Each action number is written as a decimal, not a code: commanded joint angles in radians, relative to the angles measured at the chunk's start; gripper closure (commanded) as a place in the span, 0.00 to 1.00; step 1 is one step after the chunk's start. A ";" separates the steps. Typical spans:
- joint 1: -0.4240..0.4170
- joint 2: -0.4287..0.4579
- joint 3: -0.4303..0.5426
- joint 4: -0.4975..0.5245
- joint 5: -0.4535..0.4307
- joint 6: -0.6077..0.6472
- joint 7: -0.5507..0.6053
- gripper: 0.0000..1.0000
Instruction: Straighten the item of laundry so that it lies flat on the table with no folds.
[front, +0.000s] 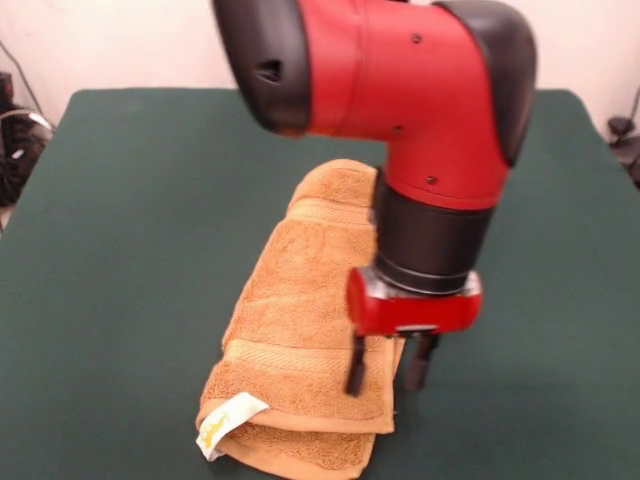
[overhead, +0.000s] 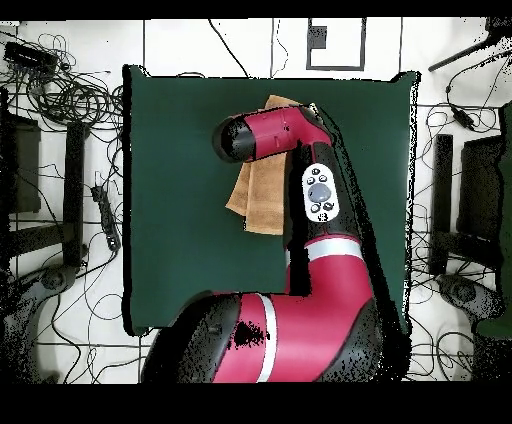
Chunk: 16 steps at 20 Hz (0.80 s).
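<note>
Orange-tan terry towel (front: 300, 330), folded double into a long strip with paler woven bands and a small white-yellow care tag (front: 225, 425) at its near end, lies on the dark green felt-covered table (front: 130, 230). In the front view its right-hand edge sits directly under the red and black gripper (front: 390, 368). Both dark fingers (front: 356, 366) point straight down, spread apart and grasping nothing, one over the towel's edge, the other just beyond it. The red arm (overhead: 300, 300) reaches across the table, hiding much of the towel (overhead: 262, 195) from overhead.
</note>
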 joint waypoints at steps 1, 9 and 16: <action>0.026 0.038 -0.003 0.057 -0.019 -0.013 0.022 0.00; 0.052 0.175 0.036 -0.052 0.061 -0.019 0.141 0.00; 0.064 0.183 0.031 -0.057 0.098 -0.036 0.150 0.00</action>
